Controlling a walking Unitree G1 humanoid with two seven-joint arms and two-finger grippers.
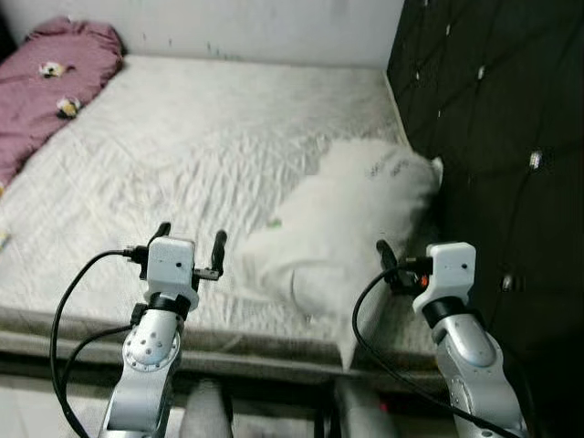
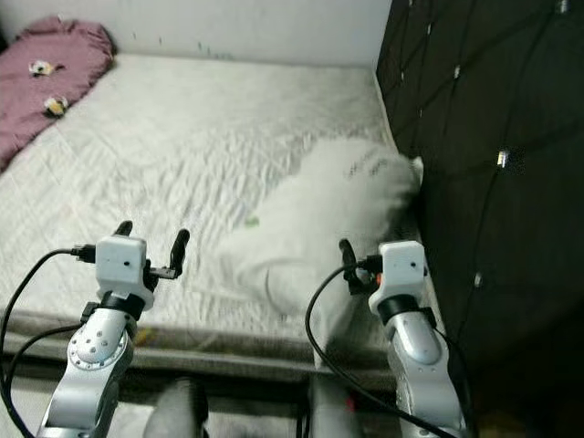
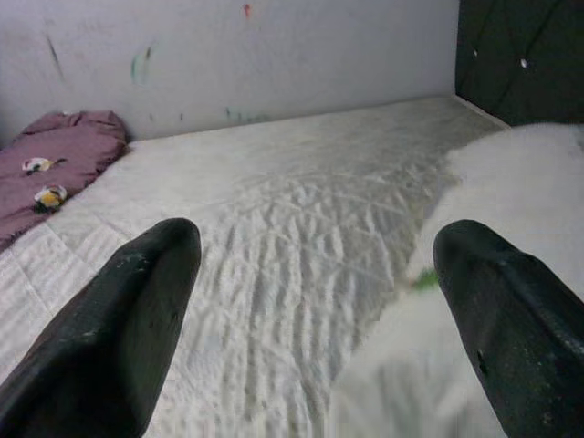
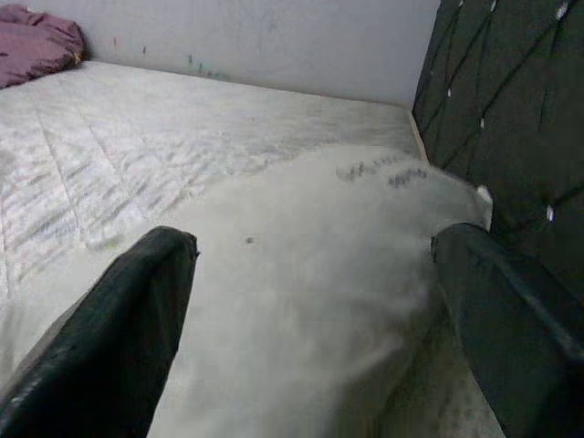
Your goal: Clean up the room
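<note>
A white pillow (image 1: 351, 219) lies crumpled on the right side of the bare white mattress (image 1: 182, 137), up against the black headboard, with one corner hanging over the front edge. My right gripper (image 4: 312, 239) is open and hovers just in front of the pillow's near end, fingers wide apart and not touching it. My left gripper (image 1: 190, 239) is open too, above the mattress's front edge to the left of the pillow, holding nothing. A maroon blanket (image 1: 46, 82) is bunched at the far left corner.
The black tufted headboard (image 1: 493, 109) stands along the right side. A pale wall (image 1: 255, 23) runs behind the bed. The mattress's front edge (image 1: 91, 319) is right below my arms. A small green speck (image 1: 274, 222) lies beside the pillow.
</note>
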